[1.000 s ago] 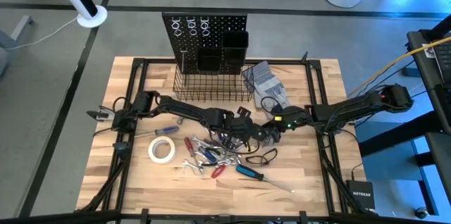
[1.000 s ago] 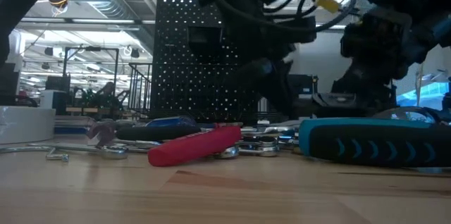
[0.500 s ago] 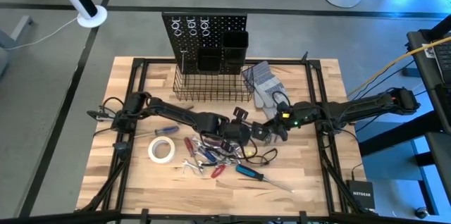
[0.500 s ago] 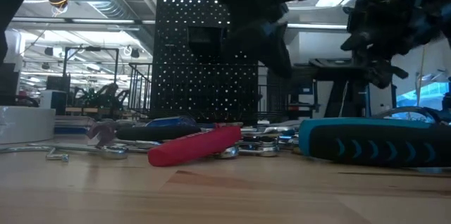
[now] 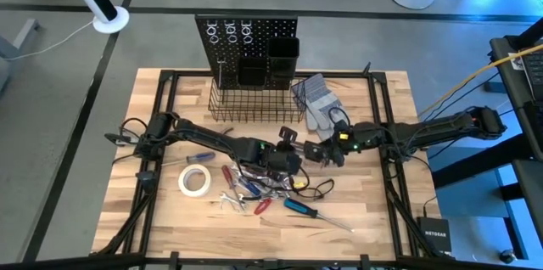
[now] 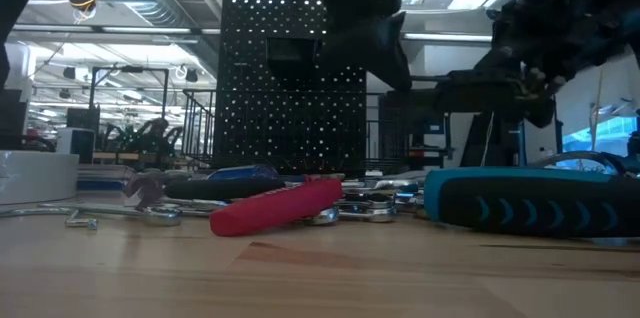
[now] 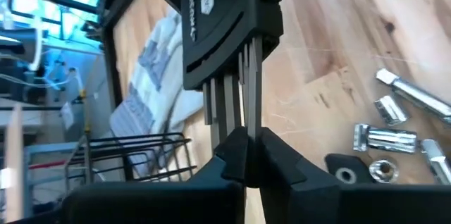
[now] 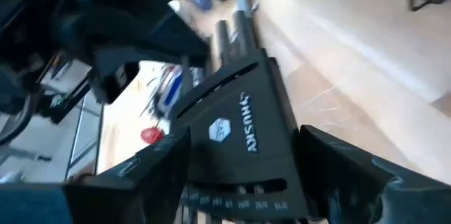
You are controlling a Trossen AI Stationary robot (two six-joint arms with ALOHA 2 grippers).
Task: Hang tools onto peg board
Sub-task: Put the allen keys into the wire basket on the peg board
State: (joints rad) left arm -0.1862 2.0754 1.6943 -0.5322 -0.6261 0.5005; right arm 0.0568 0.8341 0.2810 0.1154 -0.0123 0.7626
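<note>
Left hand pinching black hex-key holder mid-frame, right hand spread around it, wire basket above looks empty.

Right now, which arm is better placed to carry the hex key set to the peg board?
Left. Its end effector is shut on the hex key set, while the right end effector is open around the holder.

The wooden table is laid with a white tape roll, scattered tools — centre — and grey gloves toward one o'clock.
</note>
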